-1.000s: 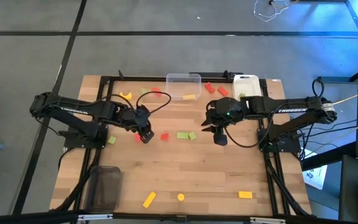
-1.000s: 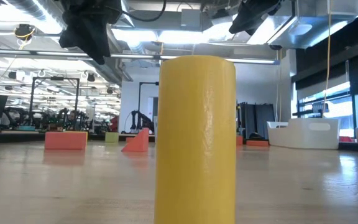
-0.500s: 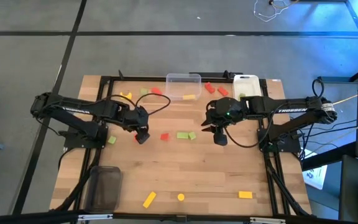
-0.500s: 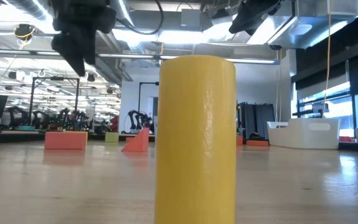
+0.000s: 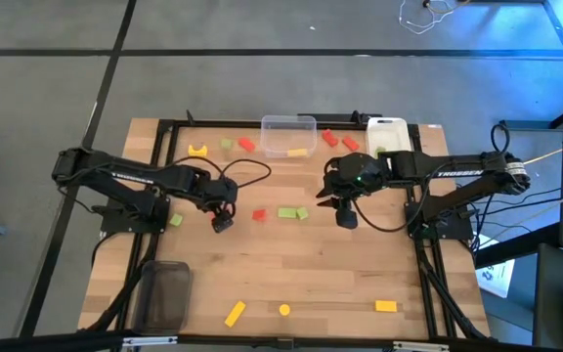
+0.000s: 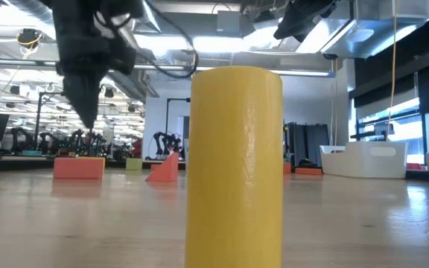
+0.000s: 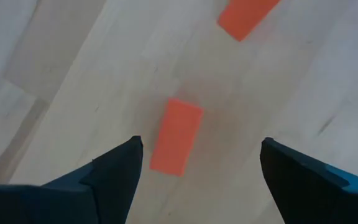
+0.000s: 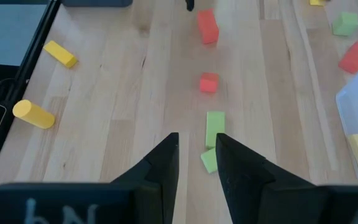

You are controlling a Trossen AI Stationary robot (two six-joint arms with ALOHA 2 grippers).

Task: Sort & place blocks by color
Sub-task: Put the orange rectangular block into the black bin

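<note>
A red bar block point(image 7: 176, 135) lies flat on the wooden table point(image 5: 291, 264), left of centre. My left gripper point(image 7: 201, 146) hangs open just above it, pointing steeply down, with one finger on either side and clear of it. The low view shows the left gripper's tips point(image 6: 88, 123) above the same red bar point(image 6: 78, 167). A red wedge point(image 8: 209, 82) and two light green blocks point(image 8: 215, 127) lie at mid-table. My right gripper point(image 8: 197, 140) hovers over the green blocks with a narrow gap between its fingers and nothing in it.
At the far edge stand a clear container point(image 5: 288, 135) holding a yellow block and a white container point(image 5: 387, 135), with red, green and yellow blocks around them. A dark container point(image 5: 164, 293) sits near left. A yellow bar point(image 5: 235, 313), cylinder point(image 5: 284, 310) and block point(image 5: 386, 306) lie near the front.
My left gripper has come down toward the red bar and drawn slightly toward the table's near edge, rolling a little as it sank. No block has moved.
</note>
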